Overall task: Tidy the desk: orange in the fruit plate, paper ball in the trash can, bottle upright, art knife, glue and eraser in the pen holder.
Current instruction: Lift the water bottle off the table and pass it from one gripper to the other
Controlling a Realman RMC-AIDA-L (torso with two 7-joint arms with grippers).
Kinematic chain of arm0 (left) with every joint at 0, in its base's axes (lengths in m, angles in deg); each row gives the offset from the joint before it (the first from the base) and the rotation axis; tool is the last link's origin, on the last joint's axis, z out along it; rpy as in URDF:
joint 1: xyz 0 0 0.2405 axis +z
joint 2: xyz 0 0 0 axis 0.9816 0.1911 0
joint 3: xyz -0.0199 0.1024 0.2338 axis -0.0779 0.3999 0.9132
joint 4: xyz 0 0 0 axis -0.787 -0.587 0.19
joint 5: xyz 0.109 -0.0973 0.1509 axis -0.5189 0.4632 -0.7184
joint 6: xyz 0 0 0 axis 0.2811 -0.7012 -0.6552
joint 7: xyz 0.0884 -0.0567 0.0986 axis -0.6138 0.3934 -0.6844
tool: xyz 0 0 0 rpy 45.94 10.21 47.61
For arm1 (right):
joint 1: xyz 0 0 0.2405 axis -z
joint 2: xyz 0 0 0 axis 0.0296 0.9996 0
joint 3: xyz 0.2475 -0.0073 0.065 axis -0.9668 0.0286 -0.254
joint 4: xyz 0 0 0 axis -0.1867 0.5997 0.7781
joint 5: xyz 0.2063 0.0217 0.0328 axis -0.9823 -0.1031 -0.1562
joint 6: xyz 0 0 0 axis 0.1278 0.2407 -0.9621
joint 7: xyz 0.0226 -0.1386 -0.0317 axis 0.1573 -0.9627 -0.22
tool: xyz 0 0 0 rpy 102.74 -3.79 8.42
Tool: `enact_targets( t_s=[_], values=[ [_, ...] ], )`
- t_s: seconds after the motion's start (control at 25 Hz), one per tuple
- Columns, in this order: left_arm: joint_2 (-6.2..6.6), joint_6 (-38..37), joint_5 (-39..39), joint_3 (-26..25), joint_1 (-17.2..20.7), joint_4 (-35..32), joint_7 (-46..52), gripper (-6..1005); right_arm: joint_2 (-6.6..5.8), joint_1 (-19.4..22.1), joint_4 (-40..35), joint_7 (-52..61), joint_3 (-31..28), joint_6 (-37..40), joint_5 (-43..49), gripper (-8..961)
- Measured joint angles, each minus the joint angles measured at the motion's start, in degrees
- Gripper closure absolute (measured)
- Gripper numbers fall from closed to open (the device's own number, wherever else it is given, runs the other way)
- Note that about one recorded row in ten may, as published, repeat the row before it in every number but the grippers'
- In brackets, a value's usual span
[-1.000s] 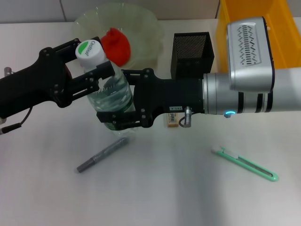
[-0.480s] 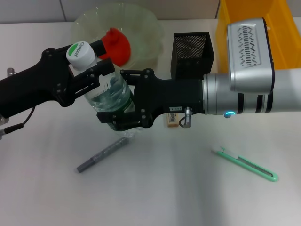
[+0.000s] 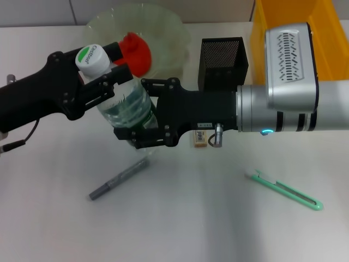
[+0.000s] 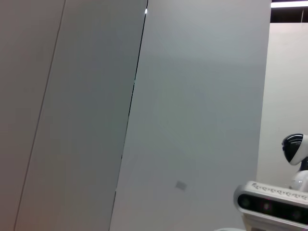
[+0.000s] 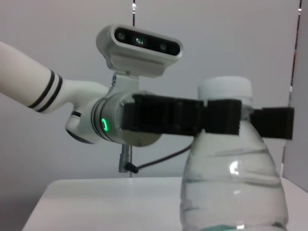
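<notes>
I have both arms on the bottle [image 3: 124, 112] near the middle of the desk [image 3: 180, 229]. My left gripper [image 3: 103, 82] has its fingers closed on the neck just under the white cap, and my right gripper [image 3: 143, 126] is clamped around the lower body at the green label. From the head camera the bottle leans, cap tipped toward my left, and I can't tell whether its base touches the desk because the right gripper covers it. The right wrist camera shows the bottle [image 5: 233, 178] close up, with the left gripper [image 5: 219, 118] crossing it as a black bar at the neck (the left wrist camera shows only a wall and part of the robot, so it's no help here). The orange [image 3: 135, 52] sits in the fruit plate [image 3: 169, 27] at the far side of the desk, just behind the bottle cap. The pen holder [image 3: 223, 63] stands upright beside the plate, and the trash can [image 3: 322, 33] is at the far right corner. The eraser [image 3: 199, 138] lies just under my right wrist. The glue [image 3: 119, 179] lies flat on the near side of the bottle, and the art knife [image 3: 284, 190] lies flat well apart from it, toward my right.
</notes>
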Motion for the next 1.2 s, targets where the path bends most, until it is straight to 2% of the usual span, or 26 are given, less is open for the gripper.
enact_targets(
  t_s=[0.24,1.2],
  values=[
    [-0.45,-1.1,0.2,-0.1,-0.2,-2.4,2.0,554,-0.01,-0.1,0.3,1.0,0.1,-1.4,0.0,202],
    [-0.08,-1.7,1.4,-0.7,-2.1,-4.8,6.1,555,-0.01,-0.4,0.7,1.9,1.9,-4.0,0.0,202]
  ],
)
